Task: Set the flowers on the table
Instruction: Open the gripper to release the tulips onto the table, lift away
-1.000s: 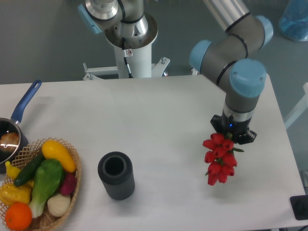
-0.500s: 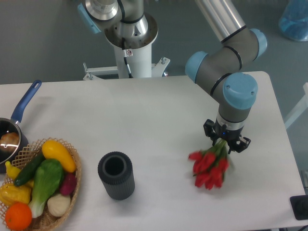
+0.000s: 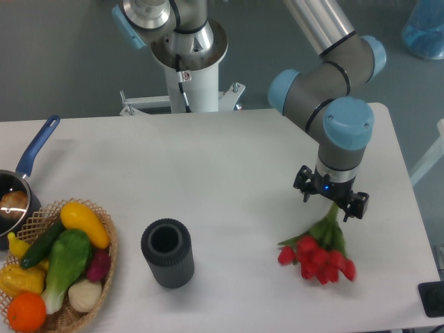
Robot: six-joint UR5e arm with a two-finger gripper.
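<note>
**Tulips low on the right side of the table**

At the far left edge sit a blue-handled pan (image 3: 17,191) and a wicker basket (image 3: 104,267) of produce. A dark ribbed vase (image 3: 167,252) stands lower centre, with bare white table (image 3: 222,173) stretching right of it. The flowers (image 3: 319,255) lie at lower right, near the front edge, red heads pointing to the front and slightly left, stems running up toward the gripper (image 3: 330,201). Its fingers are spread above the stem ends; whether they touch the stems cannot be told.
</note>
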